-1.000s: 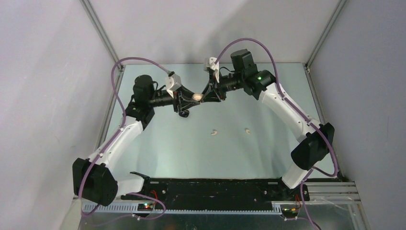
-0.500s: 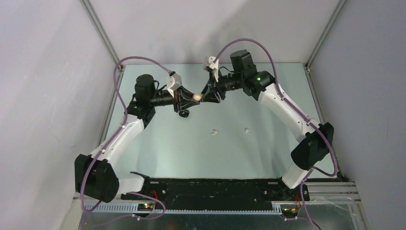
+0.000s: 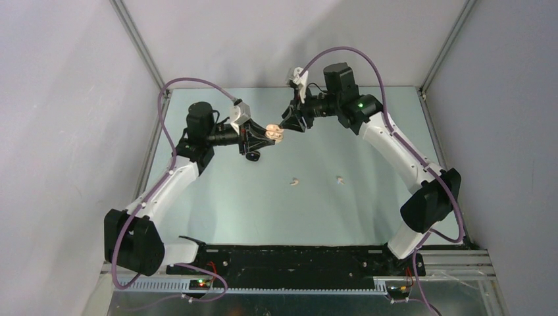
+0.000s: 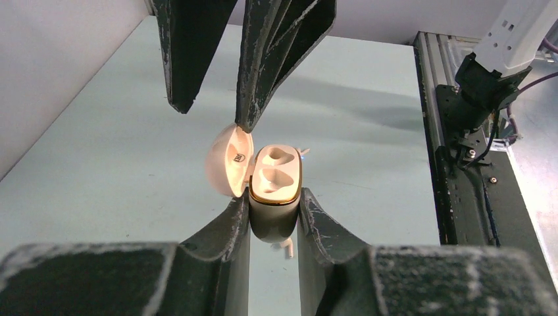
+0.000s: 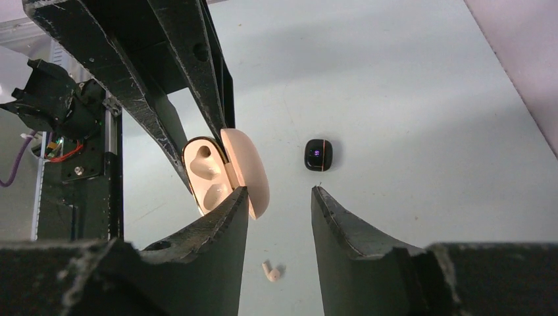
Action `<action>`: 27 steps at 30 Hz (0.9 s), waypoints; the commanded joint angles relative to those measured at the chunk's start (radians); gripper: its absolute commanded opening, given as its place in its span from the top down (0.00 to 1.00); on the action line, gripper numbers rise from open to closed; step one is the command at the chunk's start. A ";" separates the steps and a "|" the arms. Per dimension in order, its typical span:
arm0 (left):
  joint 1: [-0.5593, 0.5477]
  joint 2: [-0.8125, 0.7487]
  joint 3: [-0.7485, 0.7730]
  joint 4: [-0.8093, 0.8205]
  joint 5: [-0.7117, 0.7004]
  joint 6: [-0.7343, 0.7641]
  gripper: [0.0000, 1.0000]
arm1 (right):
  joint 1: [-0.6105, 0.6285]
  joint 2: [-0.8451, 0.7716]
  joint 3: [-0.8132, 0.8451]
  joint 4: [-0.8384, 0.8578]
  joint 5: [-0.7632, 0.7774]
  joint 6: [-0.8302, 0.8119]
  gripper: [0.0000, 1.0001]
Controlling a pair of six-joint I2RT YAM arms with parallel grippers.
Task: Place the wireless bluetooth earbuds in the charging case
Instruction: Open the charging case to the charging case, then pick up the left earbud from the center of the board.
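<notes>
Top: left gripper (image 3: 268, 133) is clamping the open case (image 3: 276, 133) above the table (image 3: 230, 197); two white earbuds (image 3: 295, 181) are lying on it, well apart from the case.
Left wrist: both sockets (image 4: 276, 157) are showing empty.
Right wrist: right gripper (image 5: 279, 192) is standing part-open, empty, one finger (image 5: 224, 210) touching the lid (image 5: 247, 168).
Risk: that finger dragging the lid shut, or twisting the case from the grip.

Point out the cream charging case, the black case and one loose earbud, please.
cream charging case (image 4: 275, 172): left wrist view, top face between its two empty wells.
black case (image 5: 318, 155): right wrist view, middle of its top.
loose earbud (image 5: 270, 272): right wrist view, its middle.
</notes>
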 commanded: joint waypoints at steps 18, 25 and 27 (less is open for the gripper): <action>0.015 0.007 0.020 0.064 -0.005 -0.122 1.00 | -0.157 -0.245 -0.127 -0.082 -0.080 -0.019 0.47; 0.035 -0.001 0.004 0.086 -0.015 -0.202 1.00 | -0.208 -0.330 -0.425 -0.166 -0.016 -0.241 0.49; 0.043 -0.001 0.000 0.090 -0.013 -0.222 1.00 | -0.237 -0.322 -0.471 -0.216 -0.012 -0.351 0.51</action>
